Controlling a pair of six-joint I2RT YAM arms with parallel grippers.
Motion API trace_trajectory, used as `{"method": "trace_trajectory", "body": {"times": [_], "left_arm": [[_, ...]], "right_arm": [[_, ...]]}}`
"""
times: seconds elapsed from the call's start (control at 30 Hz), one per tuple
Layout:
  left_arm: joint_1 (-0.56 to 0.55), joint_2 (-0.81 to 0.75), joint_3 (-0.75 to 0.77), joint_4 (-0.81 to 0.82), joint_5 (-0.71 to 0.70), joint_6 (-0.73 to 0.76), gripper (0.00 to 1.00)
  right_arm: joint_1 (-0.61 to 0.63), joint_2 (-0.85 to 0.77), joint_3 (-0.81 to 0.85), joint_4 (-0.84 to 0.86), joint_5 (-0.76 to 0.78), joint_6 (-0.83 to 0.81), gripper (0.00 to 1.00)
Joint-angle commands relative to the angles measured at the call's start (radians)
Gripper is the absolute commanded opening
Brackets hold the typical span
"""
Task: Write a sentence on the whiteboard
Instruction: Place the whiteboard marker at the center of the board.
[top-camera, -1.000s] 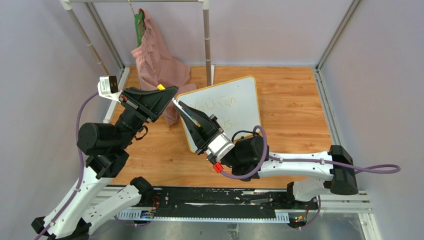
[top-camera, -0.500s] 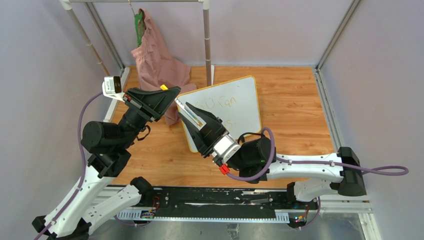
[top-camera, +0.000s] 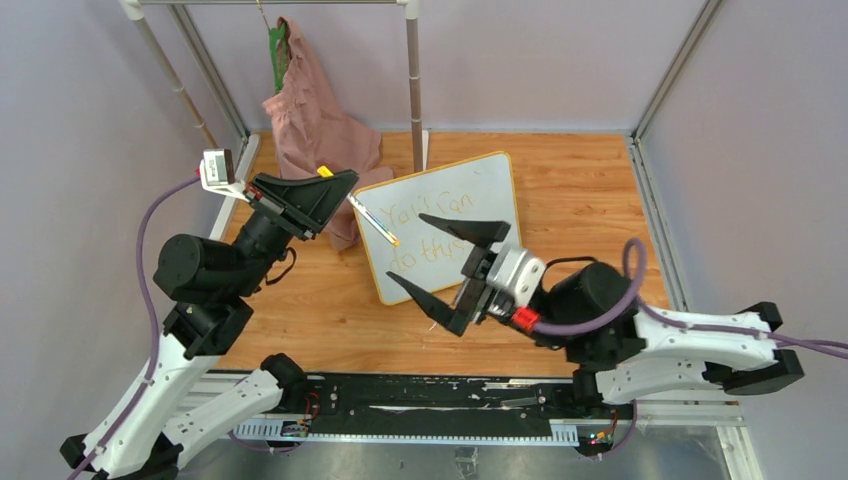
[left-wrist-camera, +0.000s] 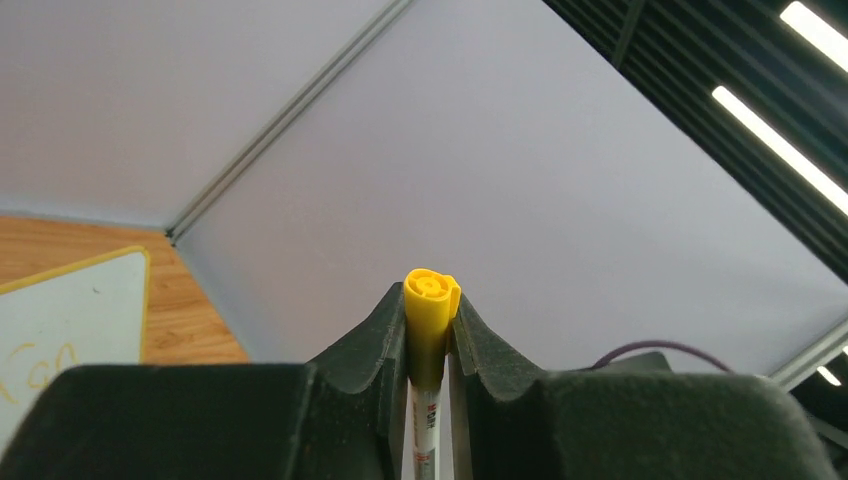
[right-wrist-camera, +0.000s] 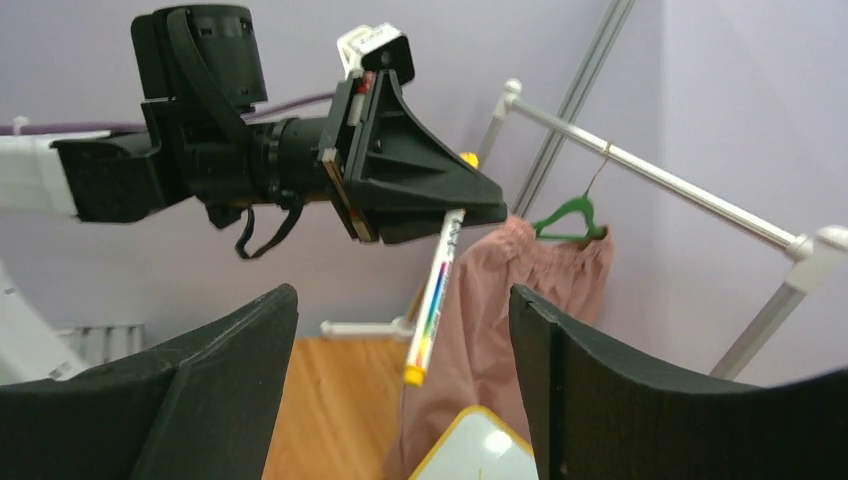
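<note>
The whiteboard (top-camera: 480, 200) leans tilted on the wooden table, yellow-framed, with the sentence (top-camera: 432, 228) on it in two orange lines. My left gripper (top-camera: 338, 192) is shut on a white marker (top-camera: 374, 220) with yellow ends, which slants down over the board's left edge. From the left wrist, the marker's yellow end (left-wrist-camera: 430, 310) sticks up between the shut fingers (left-wrist-camera: 375, 345), and the whiteboard (left-wrist-camera: 80, 310) lies at the left. My right gripper (top-camera: 404, 246) stands wide open and holds nothing, over the board's lower edge. Its view shows the marker (right-wrist-camera: 432, 300) ahead, apart from its fingers.
A pink garment (top-camera: 320, 130) hangs from a green hanger (top-camera: 278, 55) on a white rack (top-camera: 414, 80) at the back left, draping onto the table behind the board. Purple walls enclose the wooden table (top-camera: 590, 210). A black rail (top-camera: 430, 390) runs along the near edge.
My right gripper was shut on the marker's lower end; it has let go, opened wide and drawn back to the right. The writing is now uncovered. The left gripper still holds the marker.
</note>
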Motion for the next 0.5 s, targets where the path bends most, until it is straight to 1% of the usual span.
{"method": "trace_trajectory", "body": {"times": [0.0,0.03,0.07,0.17,0.23,0.27,0.33,0.4,0.47], "left_arm": [[-0.003,0.017,0.135,-0.204,0.029,0.232,0.0],[-0.003,0.024,0.155,-0.251,0.054,0.283,0.0],[-0.003,0.027,0.161,-0.284,0.089,0.321,0.0],[-0.003,0.019,0.132,-0.313,0.206,0.407,0.0],[-0.003,0.014,0.11,-0.322,0.29,0.438,0.0],[-0.003,0.012,0.098,-0.331,0.32,0.449,0.0],[-0.003,0.005,0.076,-0.356,0.369,0.468,0.0],[-0.003,-0.008,0.049,-0.372,0.406,0.475,0.0],[-0.003,-0.03,0.018,-0.364,0.424,0.465,0.0]], "right_arm": [[0.009,-0.076,0.218,-0.607,0.048,0.345,0.8],[0.009,-0.075,0.264,-0.734,0.065,0.393,0.8],[0.008,-0.077,0.295,-0.801,0.079,0.435,0.81],[-0.002,-0.094,0.322,-0.909,0.086,0.525,0.86],[-0.046,-0.096,0.33,-0.947,0.057,0.597,0.9],[-0.075,-0.094,0.328,-0.956,0.028,0.639,0.9],[-0.153,-0.082,0.316,-0.96,-0.15,0.715,0.9],[-0.218,-0.06,0.298,-0.95,-0.292,0.788,0.88],[-0.241,-0.052,0.265,-0.924,-0.356,0.807,0.85]]}}
